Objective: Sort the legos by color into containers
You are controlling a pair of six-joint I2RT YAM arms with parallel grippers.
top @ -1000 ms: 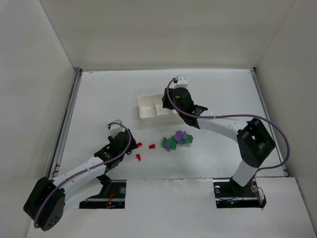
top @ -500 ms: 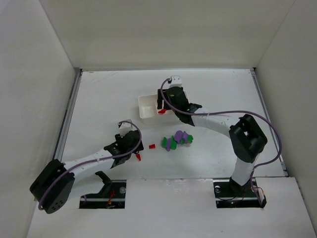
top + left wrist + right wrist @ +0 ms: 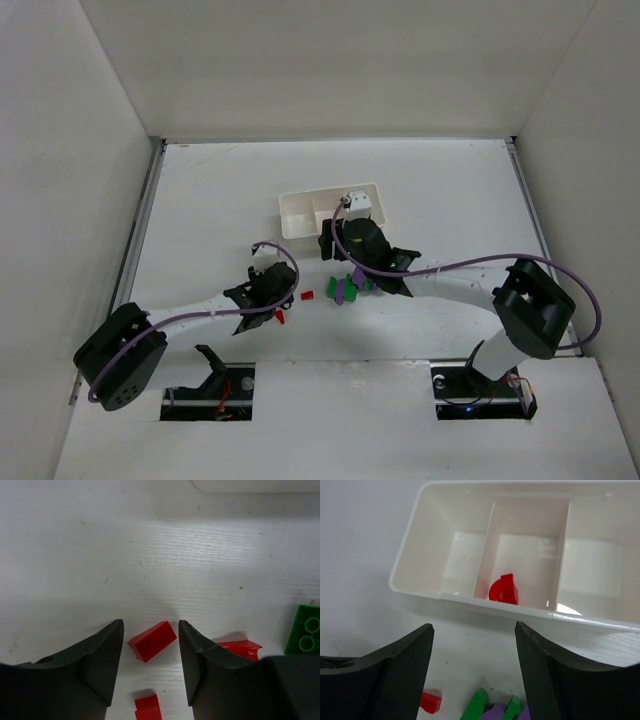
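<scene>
The white tray [image 3: 415,540] has three compartments; a red piece [image 3: 503,589] lies in the middle one, and the other two show nothing inside. My right gripper [image 3: 473,627] is open and empty, just in front of the tray's near wall and above the pile of green [image 3: 477,706] and purple [image 3: 495,713] legos. My left gripper [image 3: 150,629] is open, low over the table, with a red brick [image 3: 151,640] lying between its fingers. A second red brick [image 3: 147,707] lies nearer the wrist, and a third [image 3: 240,648] is partly behind the right finger.
In the top view the tray [image 3: 300,212] stands mid-table, with the green and purple pile [image 3: 352,287] in front of it and red bricks [image 3: 307,296] to its left. A green brick [image 3: 305,630] lies right of the left gripper. White walls enclose the table.
My right gripper has drawn back from over the tray toward the pile, leaving the red piece in the middle compartment. My left gripper has moved right and now straddles a red brick.
</scene>
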